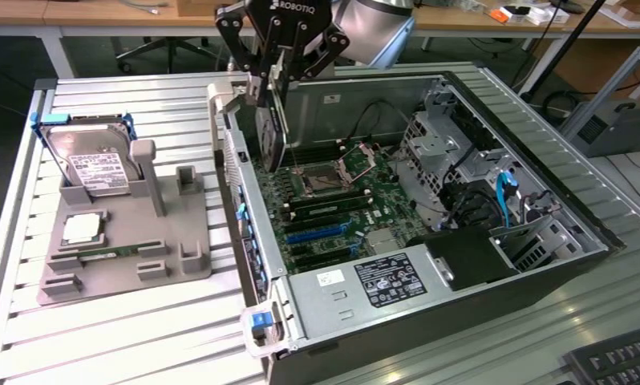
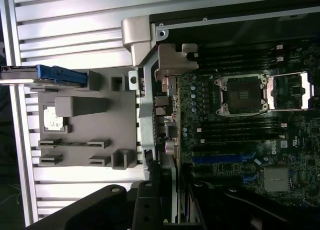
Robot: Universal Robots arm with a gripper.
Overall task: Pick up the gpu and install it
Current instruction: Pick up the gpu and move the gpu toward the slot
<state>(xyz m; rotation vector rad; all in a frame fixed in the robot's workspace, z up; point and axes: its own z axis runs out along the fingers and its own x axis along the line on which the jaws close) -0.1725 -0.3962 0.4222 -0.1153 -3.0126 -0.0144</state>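
Exterior view: end effector (image 1: 272,84) half-closed, gripping gpu (image 1: 269,136); card held upright on edge over open case (image 1: 336,100), by the wall at exterior view's left; worktop (image 1: 138,329) beneath.

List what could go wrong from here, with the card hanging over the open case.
1. The gpu, clamped in the gripper, hangs close to the case's rear wall; its bracket could catch there.
2. The open CPU socket lies exposed near the card's lower edge; a stray contact might damage it.
3. Gripped near its top, the card could tilt and miss the blue slots.
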